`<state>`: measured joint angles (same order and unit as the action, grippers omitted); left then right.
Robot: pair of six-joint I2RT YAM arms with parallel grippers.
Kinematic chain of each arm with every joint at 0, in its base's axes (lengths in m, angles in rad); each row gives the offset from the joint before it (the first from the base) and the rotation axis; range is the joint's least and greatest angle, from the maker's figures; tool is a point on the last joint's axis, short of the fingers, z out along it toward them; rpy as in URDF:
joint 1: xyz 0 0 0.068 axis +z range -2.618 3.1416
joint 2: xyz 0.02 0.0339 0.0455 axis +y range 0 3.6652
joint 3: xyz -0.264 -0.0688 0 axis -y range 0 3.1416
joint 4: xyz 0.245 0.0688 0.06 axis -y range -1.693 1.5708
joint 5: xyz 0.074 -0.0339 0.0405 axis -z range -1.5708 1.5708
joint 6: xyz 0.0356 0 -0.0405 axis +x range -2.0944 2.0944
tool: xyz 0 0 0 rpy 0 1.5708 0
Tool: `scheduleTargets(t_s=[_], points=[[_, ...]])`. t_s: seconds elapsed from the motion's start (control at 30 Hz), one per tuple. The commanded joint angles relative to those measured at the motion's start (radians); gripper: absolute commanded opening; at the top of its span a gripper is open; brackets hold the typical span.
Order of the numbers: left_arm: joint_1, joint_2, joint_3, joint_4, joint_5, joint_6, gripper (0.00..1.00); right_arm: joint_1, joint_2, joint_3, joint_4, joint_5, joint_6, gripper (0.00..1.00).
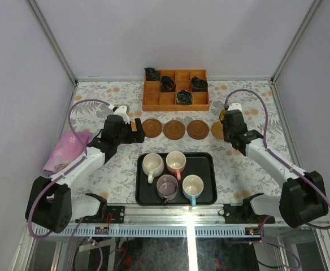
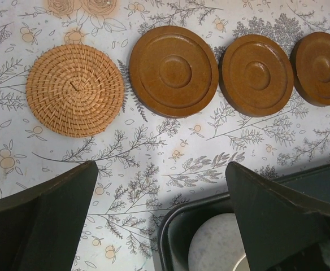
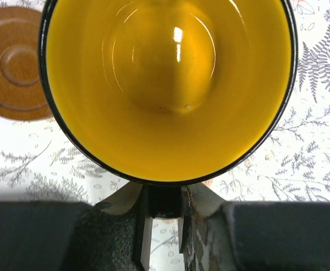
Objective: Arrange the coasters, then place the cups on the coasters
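A pale woven coaster and three brown coasters lie in a row. My left gripper hangs open above the bare cloth between that row and the tray corner, with nothing between its fingers. A yellow cup with a dark rim is in my right gripper, which is shut on its handle at the row's right end. It covers most of a second woven coaster; whether it rests on it I cannot tell. Cream-white, pink, mauve and light blue cups stand in the black tray.
An orange wooden box with square cells holds small dark objects at the back centre. A pink cloth lies at the left, beside the left arm. Grey walls close in the flowered table on three sides.
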<state>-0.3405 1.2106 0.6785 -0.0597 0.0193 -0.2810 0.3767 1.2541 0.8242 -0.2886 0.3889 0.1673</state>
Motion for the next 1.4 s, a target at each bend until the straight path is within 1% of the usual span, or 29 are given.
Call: scheduleTargets(t_s=[0.0,0.1,0.23,0.5,0.8,1.37], points=[[-0.003,0.01,0.047,0.087,0.014,-0.015,0.96,-0.074,0.025,0.009,0.236,-0.065,-0.024,0.0],[-0.004,0.022,0.052,0.09,0.017,-0.012,0.96,-0.102,0.072,0.025,0.25,-0.099,-0.016,0.0],[-0.004,0.034,0.057,0.092,0.02,-0.008,0.96,-0.116,0.14,0.066,0.227,-0.147,-0.012,0.0],[-0.003,0.051,0.054,0.095,0.018,-0.006,0.96,-0.12,0.215,0.108,0.198,-0.172,-0.009,0.0],[-0.003,0.072,0.059,0.103,0.017,-0.008,0.96,-0.122,0.257,0.123,0.157,-0.168,0.008,0.0],[-0.003,0.107,0.067,0.113,0.026,-0.009,0.97,-0.122,0.282,0.112,0.16,-0.172,0.027,0.0]])
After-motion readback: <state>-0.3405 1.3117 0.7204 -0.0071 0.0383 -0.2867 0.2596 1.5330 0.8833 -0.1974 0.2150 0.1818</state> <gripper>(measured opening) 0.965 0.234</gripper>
